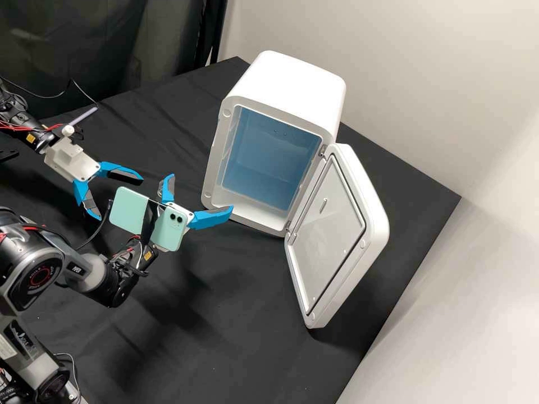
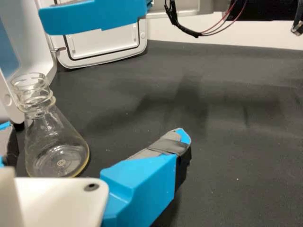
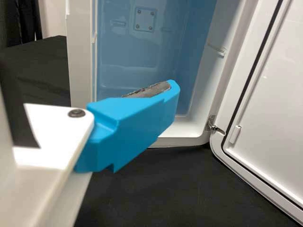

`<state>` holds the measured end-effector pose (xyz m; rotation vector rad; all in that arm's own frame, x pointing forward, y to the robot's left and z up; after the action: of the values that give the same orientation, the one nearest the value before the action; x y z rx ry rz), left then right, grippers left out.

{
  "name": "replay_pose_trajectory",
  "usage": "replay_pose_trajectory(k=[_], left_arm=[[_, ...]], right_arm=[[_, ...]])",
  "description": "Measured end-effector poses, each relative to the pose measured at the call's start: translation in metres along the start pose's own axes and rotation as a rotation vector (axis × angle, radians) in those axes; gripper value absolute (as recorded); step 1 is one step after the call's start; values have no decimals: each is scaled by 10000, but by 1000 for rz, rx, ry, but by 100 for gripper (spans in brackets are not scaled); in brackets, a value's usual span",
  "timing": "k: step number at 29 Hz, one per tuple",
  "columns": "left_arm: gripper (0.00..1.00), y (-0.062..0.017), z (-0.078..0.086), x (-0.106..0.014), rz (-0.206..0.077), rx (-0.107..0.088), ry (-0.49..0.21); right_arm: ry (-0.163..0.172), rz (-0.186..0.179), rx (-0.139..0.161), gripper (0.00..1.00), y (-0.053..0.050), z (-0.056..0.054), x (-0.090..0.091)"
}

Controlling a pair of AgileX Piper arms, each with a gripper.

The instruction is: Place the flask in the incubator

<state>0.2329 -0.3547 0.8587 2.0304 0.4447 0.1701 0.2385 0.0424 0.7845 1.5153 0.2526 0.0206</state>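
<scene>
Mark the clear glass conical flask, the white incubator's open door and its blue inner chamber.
Clear glass conical flask (image 2: 53,144): left wrist view, on its body.
White incubator's open door (image 1: 331,235): high view, inner panel.
Blue inner chamber (image 1: 274,143): high view, back wall.

No text or number can be read with certainty; a small white print is seen on the right arm (image 1: 77,270), too small to be deciphered.
</scene>
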Motion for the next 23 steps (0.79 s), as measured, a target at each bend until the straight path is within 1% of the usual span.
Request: replay_pose_trajectory(k=[3, 5, 7, 8, 9, 11, 14, 17, 19, 23], left_arm=[[100, -30, -15, 17, -14, 1, 5], [100, -64, -50, 34, -30, -1, 18], [100, -99, -109, 58, -42, -8, 45], [100, -103, -127, 66, -45, -6, 51], [100, -109, -152, 73, -46, -9, 62], [100, -121, -200, 96, -52, -3, 82], [100, -123, -284, 123, -52, -10, 118], [100, -128, -349, 131, -52, -28, 145], [100, -125, -387, 124, -49, -34, 164], [100, -131, -404, 124, -51, -29, 172]], right_arm=[[-6, -1, 2, 100, -5, 10, 3], [-10, -4, 3, 100, -16, 21, 8], [-16, -5, -6, 100, -22, 32, 11], [-15, -5, -8, 100, -25, 35, 13], [-17, -6, -10, 100, -30, 41, 15], [-18, -5, -13, 100, -29, 41, 15], [-10, 2, -14, 100, -23, 36, 16], [-7, 5, -14, 100, -27, 39, 20], [-5, 6, -18, 100, -32, 40, 23], [-3, 7, -21, 100, -31, 39, 23]])
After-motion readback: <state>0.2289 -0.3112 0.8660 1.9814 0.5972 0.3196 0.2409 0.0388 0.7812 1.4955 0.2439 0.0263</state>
